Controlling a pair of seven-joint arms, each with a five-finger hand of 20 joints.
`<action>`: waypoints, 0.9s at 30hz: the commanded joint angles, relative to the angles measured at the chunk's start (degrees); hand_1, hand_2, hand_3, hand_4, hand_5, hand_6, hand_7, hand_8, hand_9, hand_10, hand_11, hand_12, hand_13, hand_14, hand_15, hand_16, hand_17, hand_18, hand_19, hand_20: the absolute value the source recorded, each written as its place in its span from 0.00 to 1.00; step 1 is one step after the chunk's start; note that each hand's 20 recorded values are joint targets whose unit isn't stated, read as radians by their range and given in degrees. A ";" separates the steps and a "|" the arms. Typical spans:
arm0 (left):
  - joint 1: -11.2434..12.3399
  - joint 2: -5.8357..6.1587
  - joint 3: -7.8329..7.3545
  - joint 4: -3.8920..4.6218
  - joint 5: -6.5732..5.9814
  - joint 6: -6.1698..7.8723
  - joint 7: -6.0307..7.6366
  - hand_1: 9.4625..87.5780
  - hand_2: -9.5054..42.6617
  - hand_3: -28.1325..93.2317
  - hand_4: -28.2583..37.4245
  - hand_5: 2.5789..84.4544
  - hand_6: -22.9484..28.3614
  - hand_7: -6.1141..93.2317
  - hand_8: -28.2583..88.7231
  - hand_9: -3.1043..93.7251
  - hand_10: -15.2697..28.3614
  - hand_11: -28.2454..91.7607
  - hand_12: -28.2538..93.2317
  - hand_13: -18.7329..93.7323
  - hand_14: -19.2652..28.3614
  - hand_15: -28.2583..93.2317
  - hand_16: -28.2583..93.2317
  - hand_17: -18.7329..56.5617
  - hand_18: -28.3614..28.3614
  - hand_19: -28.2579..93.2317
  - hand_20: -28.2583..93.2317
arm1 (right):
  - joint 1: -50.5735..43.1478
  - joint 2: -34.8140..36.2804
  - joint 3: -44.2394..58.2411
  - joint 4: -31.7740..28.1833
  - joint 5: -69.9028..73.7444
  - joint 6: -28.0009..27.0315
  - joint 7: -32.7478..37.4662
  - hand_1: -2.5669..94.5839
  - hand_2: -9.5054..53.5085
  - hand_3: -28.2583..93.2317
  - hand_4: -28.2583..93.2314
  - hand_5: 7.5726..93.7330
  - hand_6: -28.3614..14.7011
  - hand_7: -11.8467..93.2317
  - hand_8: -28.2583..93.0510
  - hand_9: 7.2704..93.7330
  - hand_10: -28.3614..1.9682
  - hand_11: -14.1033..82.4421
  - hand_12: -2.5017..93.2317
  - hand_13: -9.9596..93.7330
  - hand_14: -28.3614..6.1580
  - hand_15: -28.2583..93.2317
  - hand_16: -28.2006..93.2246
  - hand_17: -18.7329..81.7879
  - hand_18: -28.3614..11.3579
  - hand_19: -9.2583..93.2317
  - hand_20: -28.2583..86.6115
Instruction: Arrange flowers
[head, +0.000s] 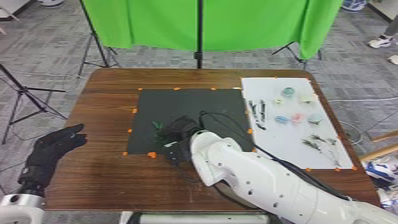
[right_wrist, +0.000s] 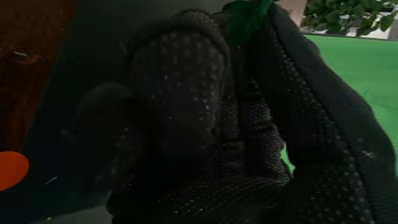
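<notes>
so, we're most nervous about the grip here. our right hand (head: 182, 127) is over the matte black rectangular mat (head: 164, 105), pinching a glossy dark green leaf (right_wrist: 245, 22) up between its fingertips and thumb. looks like only a small part is caught, so if the pads roll or squeeze unevenly, we'd bet it twists or slips out. letting go too soon could land it crooked, and a glove seam might catch a leaf edge and drag it back off when we pull away. then there's the loose black cable (head: 233, 119) looping beside the hand, which could sweep across the mat if the arm swings wide. the left hand (head: 60, 142) is relaxed by the left side of the brown wooden tabletop (head: 102, 105), holding nothing.

as for materials, the gloves are black ribbed fabric with little raised dots, which should help with slick leaves. on the smooth white rectangular sheet (head: 277, 145) to the right we've got a round blue-green flower head (head: 288, 92), a pale blue one (head: 282, 120) and a pink one (head: 298, 118) near each other, thin dark strips (head: 258, 112) and wispy green sprigs (head: 320, 145) with skinny stems. the flower heads look soft and squashable, so we'd go light on them. those sprigs would probably tangle if grabbed together.
</notes>
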 joint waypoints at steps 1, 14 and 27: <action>0.45 -0.65 0.09 0.29 0.43 -0.66 -0.54 0.28 0.18 0.75 0.16 0.55 0.56 0.18 0.19 0.53 0.70 0.39 0.32 0.52 0.82 0.42 0.23 0.40 0.78 0.42 0.43 | -0.59 0.07 0.11 -0.57 -0.66 -1.45 -0.75 0.64 0.00 0.64 0.22 0.80 0.50 0.31 0.40 0.97 0.48 0.34 0.34 1.00 0.75 0.62 0.38 0.96 0.62 0.78 0.63; 0.27 -0.65 0.02 0.31 0.70 -1.21 -0.76 0.29 0.17 0.75 0.16 0.55 0.56 0.18 0.19 0.53 0.70 0.39 0.32 0.52 0.82 0.42 0.23 0.40 0.78 0.42 0.42 | -0.80 0.48 0.87 -0.71 -1.41 -2.02 -1.29 0.54 0.00 0.72 0.18 0.74 0.49 0.26 0.30 0.93 0.42 0.34 0.25 1.00 0.72 0.59 0.39 0.96 0.61 0.76 0.65; 0.50 -0.45 -0.86 -0.03 0.64 -1.48 -1.05 0.29 0.16 0.75 0.17 0.55 0.56 0.18 0.19 0.53 0.70 0.39 0.32 0.52 0.82 0.42 0.23 0.40 0.78 0.42 0.42 | -3.20 16.74 17.14 -16.24 -15.34 -5.41 -12.55 0.51 0.00 0.74 0.16 0.71 0.53 0.28 0.25 0.88 0.43 0.37 0.23 1.00 0.68 0.56 0.43 0.92 0.56 0.77 0.66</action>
